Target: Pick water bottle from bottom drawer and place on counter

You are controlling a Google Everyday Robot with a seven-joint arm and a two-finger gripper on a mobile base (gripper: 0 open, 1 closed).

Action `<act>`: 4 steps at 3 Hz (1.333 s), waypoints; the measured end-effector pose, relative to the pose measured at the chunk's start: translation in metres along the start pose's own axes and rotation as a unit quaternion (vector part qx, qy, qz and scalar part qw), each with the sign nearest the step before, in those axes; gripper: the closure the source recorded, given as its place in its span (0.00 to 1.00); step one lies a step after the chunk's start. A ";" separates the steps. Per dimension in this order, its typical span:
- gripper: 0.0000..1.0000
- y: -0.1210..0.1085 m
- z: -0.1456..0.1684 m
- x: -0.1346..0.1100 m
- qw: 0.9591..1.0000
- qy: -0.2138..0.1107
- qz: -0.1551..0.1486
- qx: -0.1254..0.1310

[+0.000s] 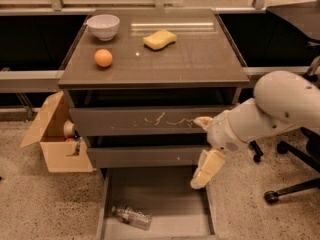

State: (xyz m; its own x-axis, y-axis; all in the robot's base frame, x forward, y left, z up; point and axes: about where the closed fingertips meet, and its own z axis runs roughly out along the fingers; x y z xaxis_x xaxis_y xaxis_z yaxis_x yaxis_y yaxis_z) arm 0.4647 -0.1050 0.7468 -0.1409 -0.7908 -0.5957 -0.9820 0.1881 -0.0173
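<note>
The water bottle (132, 217) lies on its side at the front left of the open bottom drawer (165, 196), cap pointing left. My gripper (204, 145) hangs in front of the cabinet's right side, above the drawer's right edge and well up and right of the bottle. Its two cream fingers (208, 168) stand wide apart, one at the scratched top drawer front, one below the middle drawer, and hold nothing. The counter (200, 59) is the glossy top slab above.
On the counter stand a white bowl (103, 25), an orange (103, 58) and a yellow sponge (160, 39). An open cardboard box (55, 144) sits on the floor left of the cabinet. An office chair base (292, 186) is at the right.
</note>
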 end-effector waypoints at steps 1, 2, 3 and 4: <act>0.00 -0.002 0.056 0.012 1.000 -0.002 -0.013 -0.022; 0.00 -0.003 0.108 0.025 0.999 -0.021 -0.013 -0.037; 0.00 -0.004 0.162 0.037 0.998 -0.047 -0.003 -0.051; 0.00 -0.005 0.167 0.038 0.998 -0.046 -0.006 -0.050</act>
State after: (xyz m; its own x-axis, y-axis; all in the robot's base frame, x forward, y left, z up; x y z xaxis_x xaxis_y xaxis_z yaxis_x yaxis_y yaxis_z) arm 0.4848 -0.0390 0.5905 -0.1222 -0.7349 -0.6670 -0.9917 0.1169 0.0528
